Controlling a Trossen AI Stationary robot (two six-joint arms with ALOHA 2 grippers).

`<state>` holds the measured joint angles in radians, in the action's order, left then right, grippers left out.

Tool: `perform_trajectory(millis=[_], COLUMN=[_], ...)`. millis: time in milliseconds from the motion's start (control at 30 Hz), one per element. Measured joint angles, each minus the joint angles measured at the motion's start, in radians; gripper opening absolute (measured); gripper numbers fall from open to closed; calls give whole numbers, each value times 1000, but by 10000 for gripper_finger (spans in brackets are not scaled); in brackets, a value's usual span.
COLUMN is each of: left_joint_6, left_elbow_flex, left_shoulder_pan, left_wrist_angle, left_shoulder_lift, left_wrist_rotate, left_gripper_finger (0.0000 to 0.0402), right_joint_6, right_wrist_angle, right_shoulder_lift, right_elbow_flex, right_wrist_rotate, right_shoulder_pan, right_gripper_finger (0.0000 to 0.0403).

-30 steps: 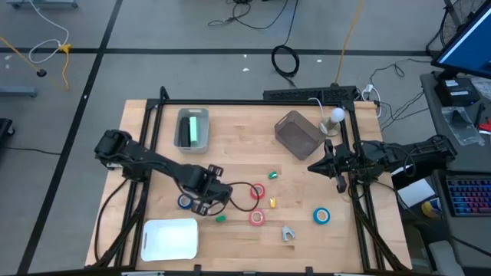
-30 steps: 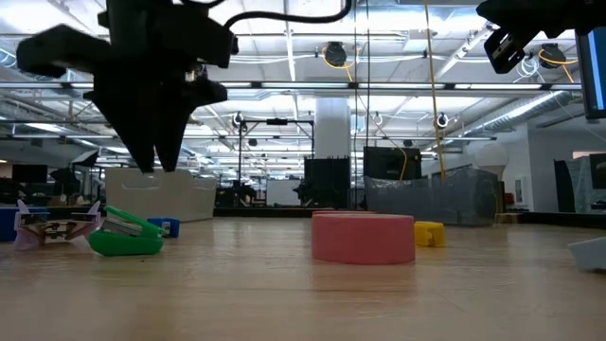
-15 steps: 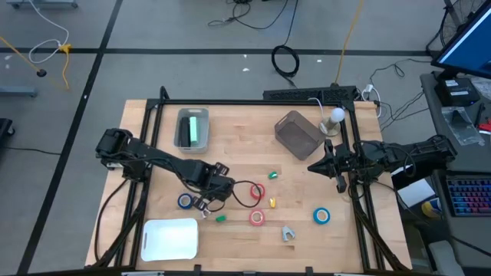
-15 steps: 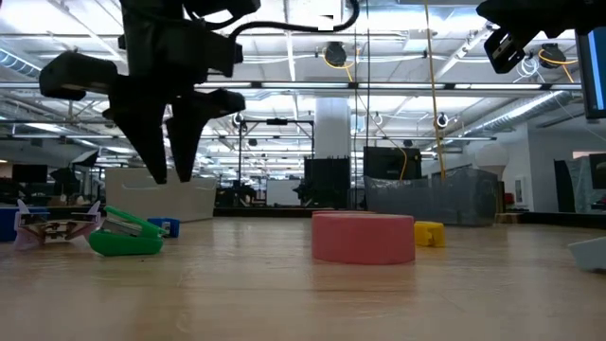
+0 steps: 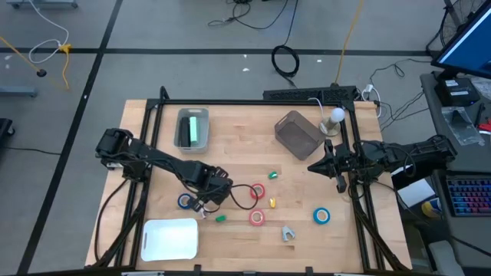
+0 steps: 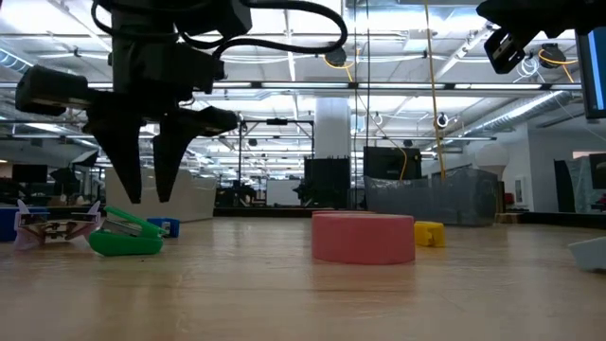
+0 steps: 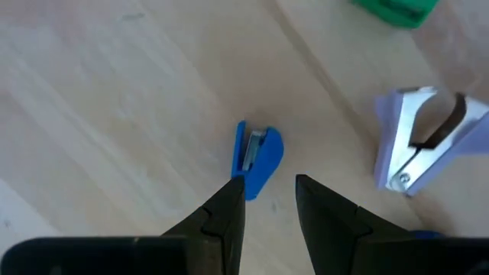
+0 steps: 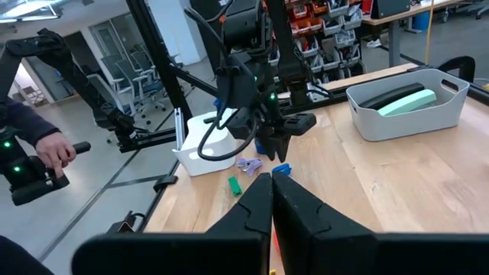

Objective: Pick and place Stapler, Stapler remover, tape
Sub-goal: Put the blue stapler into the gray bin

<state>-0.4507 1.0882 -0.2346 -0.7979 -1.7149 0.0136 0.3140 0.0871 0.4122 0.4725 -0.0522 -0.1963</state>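
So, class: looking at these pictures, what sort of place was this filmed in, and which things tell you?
Most likely a robotics lab or workshop. A wooden table in a black frame stands on a bare floor with loose cables, shelves of parts bins line the back, and a person's hand grips a control handle.

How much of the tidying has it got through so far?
Done: one green object lies in the grey bin. In hand: nothing yet; the left gripper hovers open over a small blue stapler, and the right gripper waits shut off to the side. Left: all four tape rolls and a lilac staple remover lie loose.
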Motion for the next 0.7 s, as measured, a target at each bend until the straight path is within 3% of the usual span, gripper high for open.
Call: perform_trajectory(millis=[433, 700], left_joint_6=[-26, -46], left_elbow_flex=[-37, -54], left_shoulder_pan=[4, 4], left_wrist_angle=[69, 99], left_shoulder_lift=[0, 0], left_wrist_rotate=[20, -31], left_gripper_finger=[120, 120], right_joint_6=[10, 19], right_wrist_angle=[0, 0], right_shoulder_lift=[0, 0], right_elbow_flex=[0, 0], right_wrist_rotate=[-3, -3], right_shoulder_pan=[0, 0], right_gripper_finger=[4, 4])
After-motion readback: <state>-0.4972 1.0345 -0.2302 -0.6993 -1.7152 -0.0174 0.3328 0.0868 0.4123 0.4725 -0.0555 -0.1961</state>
